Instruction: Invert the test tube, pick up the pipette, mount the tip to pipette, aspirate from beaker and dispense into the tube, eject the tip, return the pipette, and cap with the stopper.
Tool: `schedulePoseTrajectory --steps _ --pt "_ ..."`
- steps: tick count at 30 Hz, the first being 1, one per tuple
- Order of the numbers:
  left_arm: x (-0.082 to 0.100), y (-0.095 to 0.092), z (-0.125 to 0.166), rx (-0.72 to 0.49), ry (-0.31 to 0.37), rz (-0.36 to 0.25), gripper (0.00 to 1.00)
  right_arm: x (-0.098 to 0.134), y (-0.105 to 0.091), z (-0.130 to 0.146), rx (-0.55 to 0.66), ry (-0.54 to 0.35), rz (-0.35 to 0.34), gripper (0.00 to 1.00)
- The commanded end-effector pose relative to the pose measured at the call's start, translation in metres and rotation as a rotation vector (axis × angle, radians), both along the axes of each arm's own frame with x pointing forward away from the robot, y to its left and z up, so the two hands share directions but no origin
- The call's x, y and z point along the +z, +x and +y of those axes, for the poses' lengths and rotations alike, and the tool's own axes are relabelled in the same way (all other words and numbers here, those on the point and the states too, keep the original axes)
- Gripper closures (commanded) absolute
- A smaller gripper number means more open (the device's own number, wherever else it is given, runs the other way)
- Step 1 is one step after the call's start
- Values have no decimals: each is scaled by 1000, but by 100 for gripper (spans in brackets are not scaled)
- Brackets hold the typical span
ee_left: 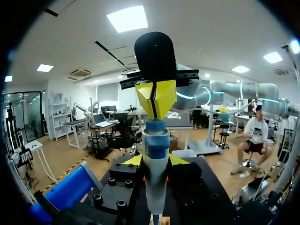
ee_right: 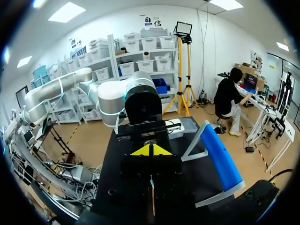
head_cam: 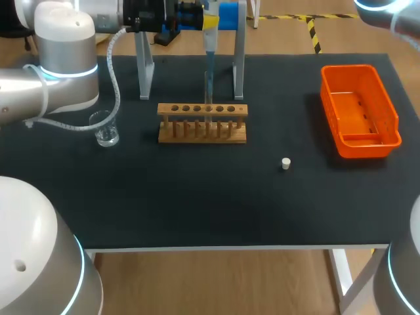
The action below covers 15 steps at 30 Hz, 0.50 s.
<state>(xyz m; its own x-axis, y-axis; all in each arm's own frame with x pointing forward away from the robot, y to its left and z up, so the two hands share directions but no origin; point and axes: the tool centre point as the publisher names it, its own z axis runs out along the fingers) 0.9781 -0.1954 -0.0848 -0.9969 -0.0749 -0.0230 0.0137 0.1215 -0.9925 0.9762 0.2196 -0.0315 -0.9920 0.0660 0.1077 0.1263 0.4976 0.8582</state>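
The left claw (ee_left: pixel 155 161) was clenched on the pipette (head_cam: pixel 210 62), with a yellow fingertip (ee_left: pixel 133 161) against each side of the barrel. The pipette hung upright at the far side of the desk (head_cam: pixel 197 203), between the legs of the metal stand (head_cam: pixel 239 62). Its lower end reached down to the middle holes of the wooden rack (head_cam: pixel 202 123). The right claw (ee_left: pixel 156 96) was closed, tips pressed together, directly at the pipette's upper end; actual contact could not be confirmed. The beaker (head_cam: pixel 105 128) stood to the rack's left, well apart from both claws. The stopper (head_cam: pixel 285 163) lay alone on the desk, nearer the front, near the orange bin (head_cam: pixel 359 111).
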Motion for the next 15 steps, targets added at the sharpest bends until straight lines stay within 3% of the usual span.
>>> schedulePoseTrajectory --steps 1,3,4,10,15 --pt "6 0 -1 1 -3 -3 100 9 -1 -5 0 17 -25 100" --pt "6 0 -1 1 -3 -3 100 19 -3 -10 4 27 -59 52" --pt "6 0 -1 1 -3 -3 100 24 -5 -14 4 34 -71 0" --pt "6 0 -1 1 -3 -3 100 34 -22 -46 36 75 -130 0" --pt "6 0 -1 1 -3 -3 100 16 -40 -78 65 70 -155 0"
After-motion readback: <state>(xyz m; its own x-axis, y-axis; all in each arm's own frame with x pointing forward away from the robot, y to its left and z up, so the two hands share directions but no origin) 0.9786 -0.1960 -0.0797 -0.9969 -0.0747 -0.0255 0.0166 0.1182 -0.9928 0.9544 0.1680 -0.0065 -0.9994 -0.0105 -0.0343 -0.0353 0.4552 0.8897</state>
